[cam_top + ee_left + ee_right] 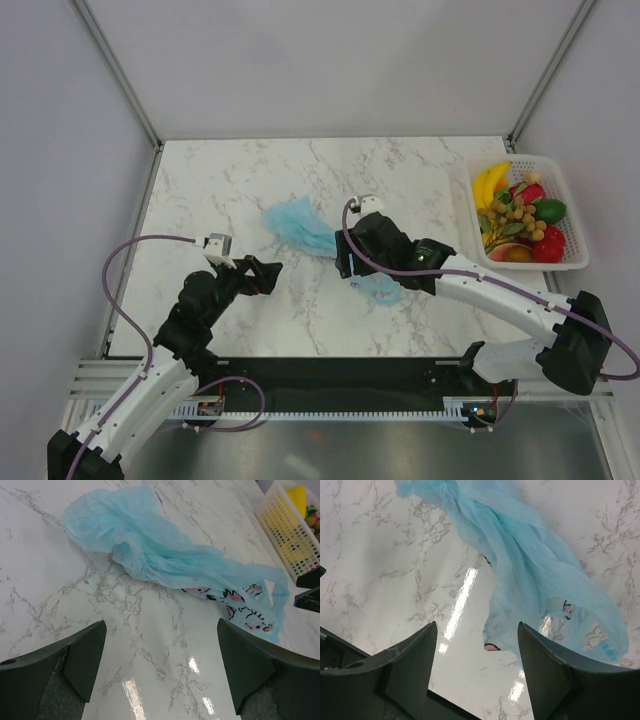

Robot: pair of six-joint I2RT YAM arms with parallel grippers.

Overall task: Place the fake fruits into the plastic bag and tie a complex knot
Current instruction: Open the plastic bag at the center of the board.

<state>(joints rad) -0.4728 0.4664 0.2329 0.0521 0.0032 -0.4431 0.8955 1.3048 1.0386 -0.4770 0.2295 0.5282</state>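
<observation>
The light-blue plastic bag (300, 226) lies crumpled and flat on the marble table, its printed handle end (240, 600) towards the right arm. The fake fruits (520, 215) sit piled in a white mesh basket (572, 225) at the far right, yellow bananas (490, 183) at the back. My right gripper (477, 625) hovers open over the bag's (530, 565) handle end, with nothing between its fingers. It shows as a dark mass (348, 266) over the bag in the top view. My left gripper (161, 621) stands open over bare table, just short of the bag (160, 550).
The basket wall (290, 535) shows at the left wrist view's upper right, a banana (298, 497) inside. The right gripper's dark fingers (307, 587) reach in at that view's right edge. White walls enclose the table on three sides.
</observation>
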